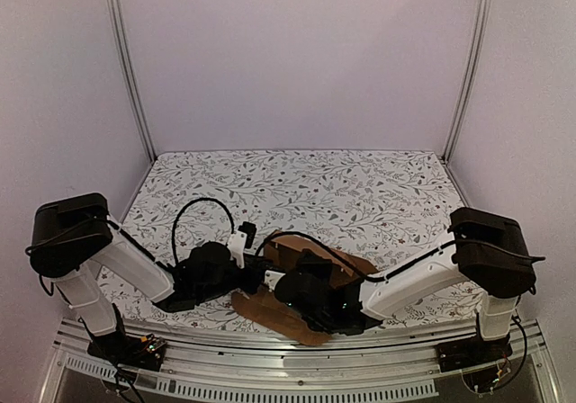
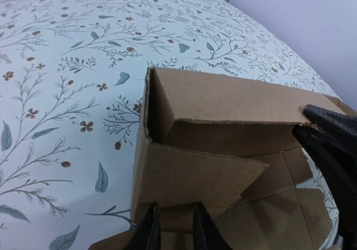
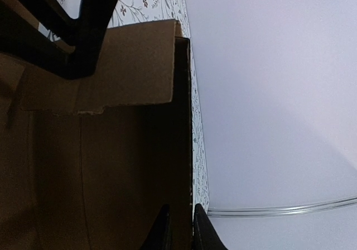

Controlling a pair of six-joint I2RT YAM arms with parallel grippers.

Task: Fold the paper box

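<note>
Pale lilac walls (image 1: 297, 52) with two aluminium corner posts (image 1: 126, 70). The table is covered in a white cloth printed with leaves and twigs (image 1: 360, 187), and a slotted metal rail (image 1: 297, 371) runs along the near edge.

The plain brown cardboard paper box (image 1: 274, 313) is half folded. It lies near the front middle of the table, between the two arms. One long wall and a short end wall stand upright, while the other flaps lie flat on the cloth.

The left gripper (image 2: 175, 227) is at the left end of the box. Its fingers are close together, straddling the low cardboard edge below a pointed flap; can't tell if it's clamped.

The right gripper (image 3: 179, 227) reaches over the box from the right. Its fingers sit either side of a thin upright wall with a very narrow gap; can't tell if it's pinching or just loose.
</note>
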